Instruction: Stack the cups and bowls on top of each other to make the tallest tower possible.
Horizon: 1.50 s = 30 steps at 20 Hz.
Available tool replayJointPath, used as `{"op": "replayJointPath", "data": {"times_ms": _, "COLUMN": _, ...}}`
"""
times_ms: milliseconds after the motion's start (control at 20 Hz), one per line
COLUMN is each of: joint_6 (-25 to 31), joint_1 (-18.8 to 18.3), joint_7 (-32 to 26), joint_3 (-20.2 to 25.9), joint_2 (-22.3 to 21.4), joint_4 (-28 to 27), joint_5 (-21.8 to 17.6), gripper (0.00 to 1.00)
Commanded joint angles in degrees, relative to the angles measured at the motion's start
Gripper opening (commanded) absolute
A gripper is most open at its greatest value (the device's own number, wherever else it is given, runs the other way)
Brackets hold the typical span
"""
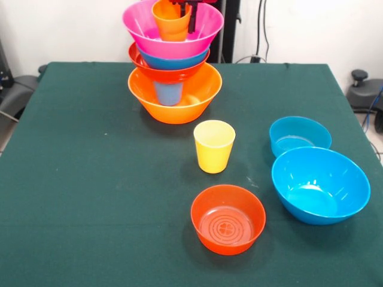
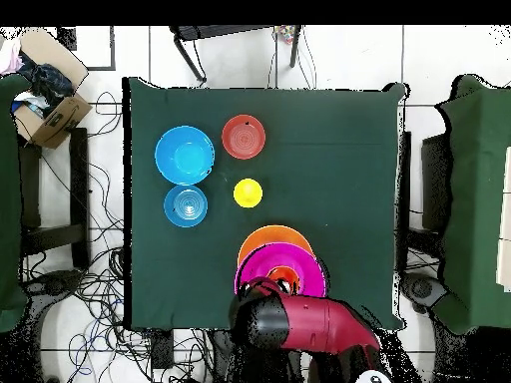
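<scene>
The tower stands at the table's far side: the big orange bowl [image 1: 179, 107] holds a blue cup [image 1: 168, 93], then come a red-orange bowl [image 1: 170, 74], a blue bowl [image 1: 173, 60] and the big pink bowl [image 1: 146, 27] on top. My gripper [image 1: 186, 7] comes down from the top edge, shut on the rim of the orange cup [image 1: 170, 23], which sits slightly tilted inside the pink bowl. In the overhead view the pink bowl [image 2: 257, 269] and orange cup [image 2: 283, 276] show beside my arm [image 2: 304, 324]. The yellow cup [image 1: 213, 145] stands upright mid-table.
A red-orange bowl [image 1: 228, 219] sits near the front edge. A larger blue bowl [image 1: 320, 185] and a smaller blue bowl [image 1: 299, 136] sit at the right. In the overhead view a cardboard box [image 2: 48, 100] and cables lie off the table.
</scene>
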Motion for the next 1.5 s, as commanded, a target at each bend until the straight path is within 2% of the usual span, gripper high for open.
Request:
{"op": "replayJointPath", "data": {"times_ms": 50, "joint_6": -1.56, "joint_1": -0.39, "joint_7": 6.98, "joint_3": 1.53, "joint_2": 0.72, "joint_4": 2.82, "joint_5": -0.69, "gripper": 0.00}}
{"op": "replayJointPath", "data": {"times_ms": 550, "joint_6": -2.45, "joint_1": -0.65, "joint_7": 6.79, "joint_3": 1.61, "joint_2": 1.11, "joint_4": 2.88, "joint_5": -1.33, "gripper": 0.00}}
{"op": "replayJointPath", "data": {"times_ms": 600, "joint_6": -0.58, "joint_1": -0.01, "joint_7": 5.77, "joint_3": 1.26, "joint_2": 1.23, "joint_4": 2.26, "joint_5": -2.17, "gripper": 0.00}}
{"op": "replayJointPath", "data": {"times_ms": 650, "joint_6": -0.52, "joint_1": -0.26, "joint_7": 5.77, "joint_3": 1.44, "joint_2": 1.15, "joint_4": 2.51, "joint_5": -1.92, "gripper": 1.00}}
{"op": "replayJointPath", "data": {"times_ms": 800, "joint_6": -1.93, "joint_1": -2.30, "joint_7": 5.05, "joint_3": 3.01, "joint_2": 0.51, "joint_4": 3.95, "joint_5": -1.48, "gripper": 1.00}}
{"op": "replayJointPath", "data": {"times_ms": 1500, "joint_6": 0.24, "joint_1": -2.97, "joint_7": 4.75, "joint_3": 2.97, "joint_2": 0.37, "joint_4": 3.34, "joint_5": -1.37, "gripper": 1.00}}
